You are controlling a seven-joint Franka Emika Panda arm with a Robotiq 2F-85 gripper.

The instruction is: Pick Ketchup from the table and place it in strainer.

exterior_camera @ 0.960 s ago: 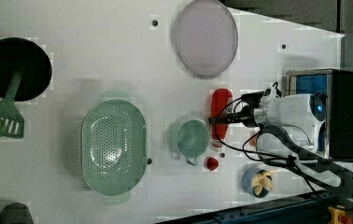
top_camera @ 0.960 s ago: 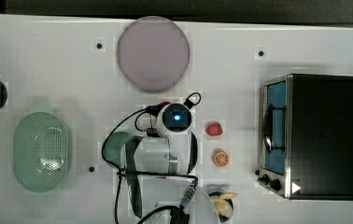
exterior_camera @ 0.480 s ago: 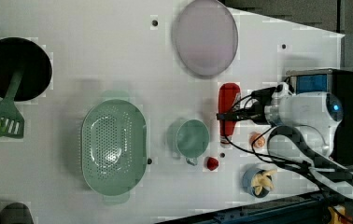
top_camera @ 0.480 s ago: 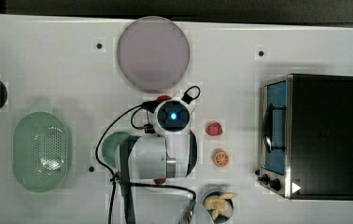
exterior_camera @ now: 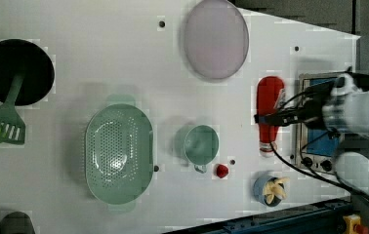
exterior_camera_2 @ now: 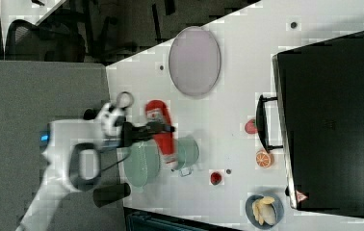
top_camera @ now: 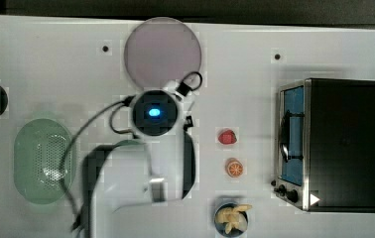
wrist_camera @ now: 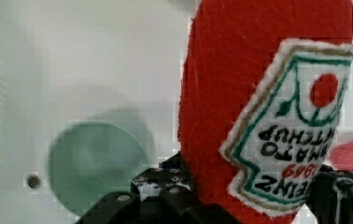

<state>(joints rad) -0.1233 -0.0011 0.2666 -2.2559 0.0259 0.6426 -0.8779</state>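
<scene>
In the left view, going left to right, the strainer (exterior_camera: 118,154) sat empty, the green cup (exterior_camera: 201,144) beside it, then the ketchup (exterior_camera: 269,114) raised off the surface (exterior_camera: 99,58). My fingers (exterior_camera: 270,118) were clamped partway shut across its middle, for carrying it over. It looked soft and red, with a stitched white label.

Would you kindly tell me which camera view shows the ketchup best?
The left view: the ketchup shows nearly whole, base to pale tip. The right view has the hand across it. The wrist view shows its label close up.
</scene>
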